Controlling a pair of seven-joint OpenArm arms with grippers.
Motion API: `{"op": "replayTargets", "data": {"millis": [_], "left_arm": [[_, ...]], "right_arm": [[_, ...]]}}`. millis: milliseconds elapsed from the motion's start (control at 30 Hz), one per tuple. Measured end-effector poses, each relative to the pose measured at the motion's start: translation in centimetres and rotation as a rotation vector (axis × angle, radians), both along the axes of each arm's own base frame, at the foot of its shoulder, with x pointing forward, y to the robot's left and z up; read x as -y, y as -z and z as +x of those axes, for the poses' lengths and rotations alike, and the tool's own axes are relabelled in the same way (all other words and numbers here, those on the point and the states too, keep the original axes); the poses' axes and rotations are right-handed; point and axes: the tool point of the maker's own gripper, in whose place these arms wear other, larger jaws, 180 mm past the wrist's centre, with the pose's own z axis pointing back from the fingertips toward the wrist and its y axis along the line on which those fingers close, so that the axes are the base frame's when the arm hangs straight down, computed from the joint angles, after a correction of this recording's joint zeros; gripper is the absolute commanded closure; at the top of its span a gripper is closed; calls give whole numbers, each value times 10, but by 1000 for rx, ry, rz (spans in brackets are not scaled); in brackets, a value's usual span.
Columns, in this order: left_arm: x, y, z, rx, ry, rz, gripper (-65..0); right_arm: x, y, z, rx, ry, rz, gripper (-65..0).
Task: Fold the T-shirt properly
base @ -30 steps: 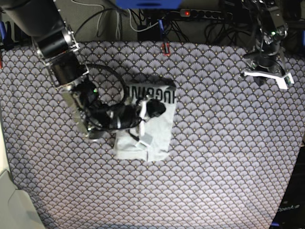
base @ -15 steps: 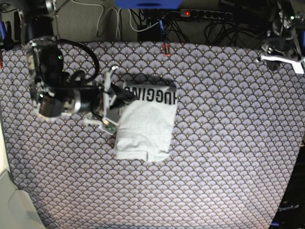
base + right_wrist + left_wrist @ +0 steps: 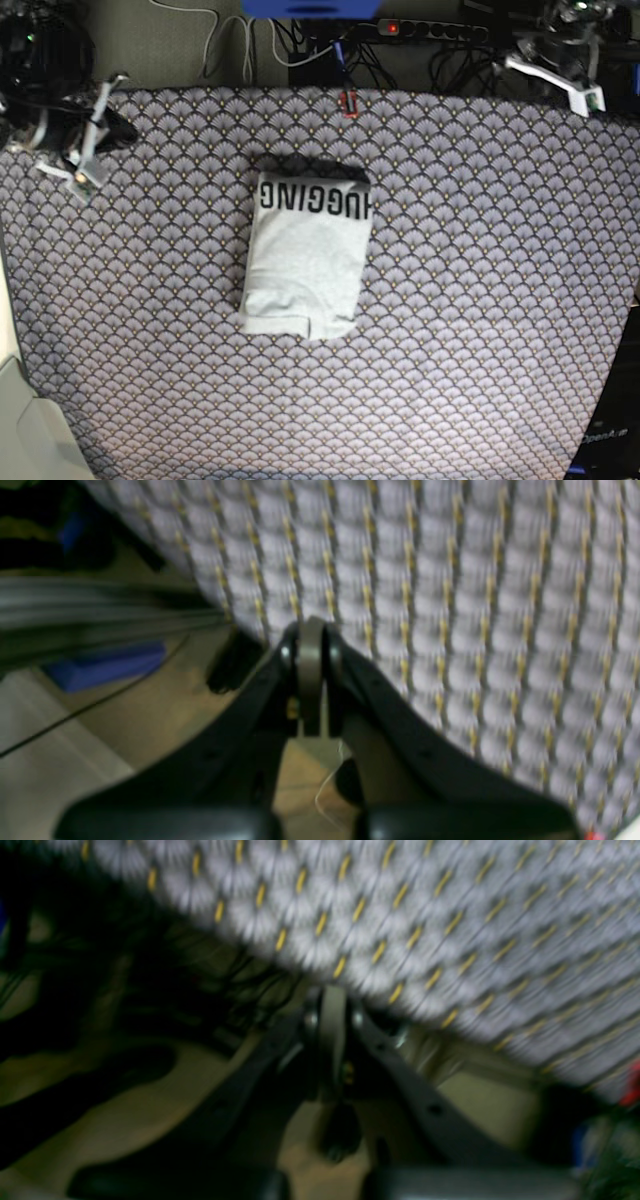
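hovering at table edges: right gripper at 10 o'clock, left gripper at 1 o'clock; both pressed together, empty; folded t-shirt central.

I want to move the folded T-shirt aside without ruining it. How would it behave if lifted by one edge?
Probably floppy: the T-shirt is soft cloth folded in layers, so lifting one edge would likely let it droop and unfold. It looks light. Pushed, it might bunch up or drag on the tablecloth rather than slide cleanly.
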Motion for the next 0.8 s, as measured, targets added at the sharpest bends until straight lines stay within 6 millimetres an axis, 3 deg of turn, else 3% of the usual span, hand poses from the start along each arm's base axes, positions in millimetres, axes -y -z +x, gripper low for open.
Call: {"op": "replayTargets", "data": {"millis": [133, 333, 567, 633, 733, 800], "left_arm": [[31, 14, -10, -59, 140, 46, -3], [41, 22, -21, -99, 174, 51, -3], [29, 47, -53, -210, 160, 63, -3], [25, 58, -62, -241, 149, 66, -3], [17, 93, -89, -354, 127, 59, -3], [14, 115, -95, -377, 138, 79, -3]], "right_arm": [[25, -1, -29, -18, 47, -12, 0], [66, 3, -71, -54, 143, -110, 0], [107, 46, -136, -195, 224, -434, 0], [113, 57, -147, -202, 248, -474, 0], [119, 88, -168, -240, 311, -482, 0], [119, 119, -179, -279, 359, -444, 0]]}}
